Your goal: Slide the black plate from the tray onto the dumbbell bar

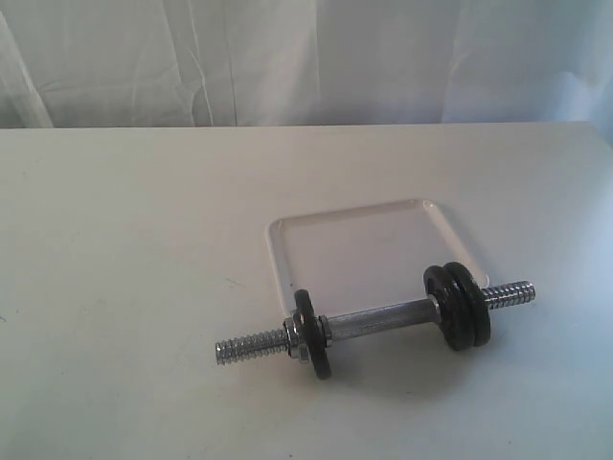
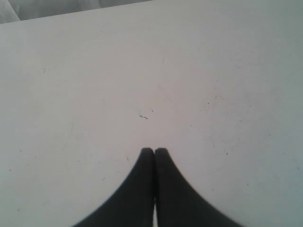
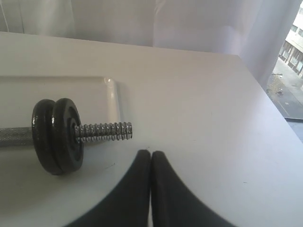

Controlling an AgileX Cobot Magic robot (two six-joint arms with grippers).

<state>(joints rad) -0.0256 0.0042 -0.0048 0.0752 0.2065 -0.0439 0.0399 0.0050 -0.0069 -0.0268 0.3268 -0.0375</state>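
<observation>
Since the tray [image 1: 283, 251] holds no disc and the black plate [image 1: 472, 309] sits on the dumbbell bar [image 1: 383, 319] against a second disc [image 1: 442, 292], the task looks done; left gripper [image 2: 154, 150] and right gripper [image 3: 150, 152] are pinched closed, empty

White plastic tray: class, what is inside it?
Nothing lies on the visible floor of the flat white rectangular tray. The shiny chrome dumbbell bar, carrying three black iron discs, lies along its near edge, hiding that rim.
</observation>
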